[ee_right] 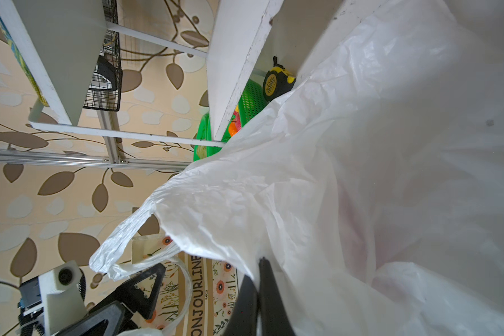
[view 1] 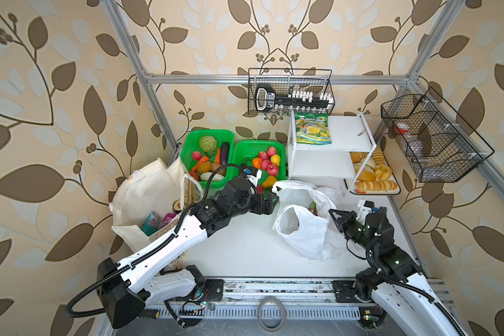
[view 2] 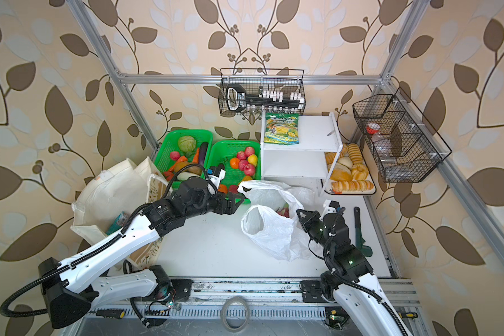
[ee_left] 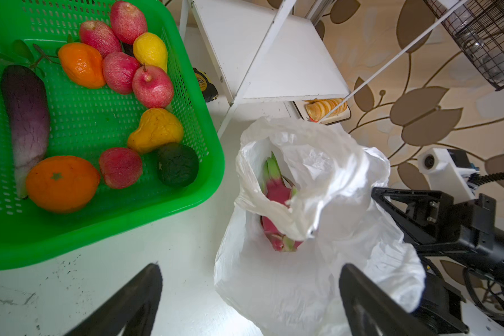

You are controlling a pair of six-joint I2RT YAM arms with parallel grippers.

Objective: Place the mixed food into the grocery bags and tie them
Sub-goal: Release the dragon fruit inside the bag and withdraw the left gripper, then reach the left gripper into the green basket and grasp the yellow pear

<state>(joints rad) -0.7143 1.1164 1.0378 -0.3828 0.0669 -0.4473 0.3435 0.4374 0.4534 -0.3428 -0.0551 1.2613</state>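
While your right gripper (ee_right: 259, 263) is pinching the rim of the plastic bag (view 1: 303, 232), your left gripper (ee_left: 248, 276) is hovering wide open and empty just beside it.

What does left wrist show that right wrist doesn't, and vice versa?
Left wrist only: the dragon fruit lying inside the bag, loose fruit in the green basket including the pear, the bread, and the left jaws wide open and empty.
Right wrist only: the tote with its printed lettering, and the right jaws shut on the bag's edge.
Both: the bag, the green basket, the tape measure, the white shelf.
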